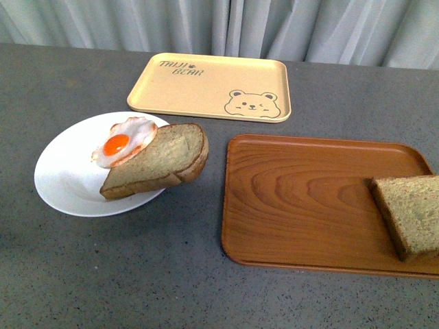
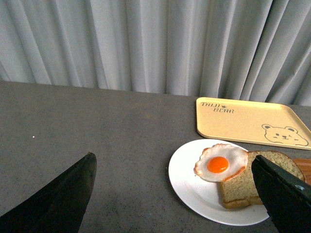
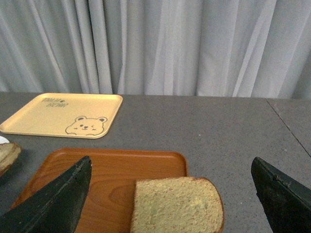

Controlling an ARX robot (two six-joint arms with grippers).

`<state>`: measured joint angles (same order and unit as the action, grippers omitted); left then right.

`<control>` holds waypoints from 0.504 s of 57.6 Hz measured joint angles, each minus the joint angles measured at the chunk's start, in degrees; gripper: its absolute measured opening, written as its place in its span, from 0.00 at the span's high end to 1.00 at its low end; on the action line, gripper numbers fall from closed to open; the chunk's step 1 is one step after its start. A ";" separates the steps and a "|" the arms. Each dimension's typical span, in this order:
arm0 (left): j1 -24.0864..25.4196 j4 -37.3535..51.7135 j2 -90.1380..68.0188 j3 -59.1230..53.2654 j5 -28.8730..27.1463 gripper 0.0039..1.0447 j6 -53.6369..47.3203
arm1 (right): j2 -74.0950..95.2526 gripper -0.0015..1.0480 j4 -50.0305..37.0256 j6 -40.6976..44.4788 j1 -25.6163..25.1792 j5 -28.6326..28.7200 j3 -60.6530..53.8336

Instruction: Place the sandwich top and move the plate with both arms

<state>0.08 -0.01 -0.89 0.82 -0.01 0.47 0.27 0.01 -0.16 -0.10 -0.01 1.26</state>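
Observation:
The sandwich top (image 1: 411,212), a thick brown slice, lies flat on the right end of the brown wooden tray (image 1: 302,205). The white plate (image 1: 62,178) sits at the left and carries a fried egg (image 1: 123,142) and a round-ended bread slice (image 1: 161,161) that overhangs its rim. Neither gripper shows in the front view. My left gripper (image 2: 173,159) hangs open above the table short of the plate (image 2: 189,189), holding nothing. My right gripper (image 3: 171,161) is open too, its black fingers spread either side of the sandwich top (image 3: 177,206) without touching it.
A beige bear-print tray (image 1: 209,86) lies at the back, behind the plate and the wooden tray. A grey curtain closes off the far edge of the dark grey table (image 1: 137,274). In the right wrist view the wooden tray (image 3: 112,170) ends underneath the slice.

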 joint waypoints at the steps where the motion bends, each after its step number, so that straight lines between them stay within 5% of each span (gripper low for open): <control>1: 0.00 0.00 0.00 0.00 0.00 0.08 0.00 | 0.00 0.09 0.00 0.00 0.00 0.00 0.00; 29: 0.00 0.00 0.00 0.00 0.00 0.08 0.00 | 0.00 0.09 0.00 0.00 0.00 0.00 0.00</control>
<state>0.08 -0.01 -0.89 0.82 -0.01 0.47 0.27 0.01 -0.16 -0.10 -0.01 1.26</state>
